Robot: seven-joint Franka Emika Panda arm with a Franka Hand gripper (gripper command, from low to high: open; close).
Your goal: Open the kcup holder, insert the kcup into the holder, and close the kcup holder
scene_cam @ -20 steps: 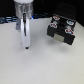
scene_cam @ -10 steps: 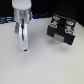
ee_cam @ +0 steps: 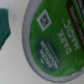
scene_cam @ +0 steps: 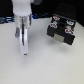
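Descent over the kcup needed to stay centred and vertical, I judged, so the fingers straddled its green lid. Whether the gripper was spread or clenched, I could not tell. The kcup holder sat toward the bench's far edge, contents hidden.

The kcup is showing a green top with white lettering and a pale rim (the print is blurring); the kcup holder is showing black with light grey panels, on a white desk.
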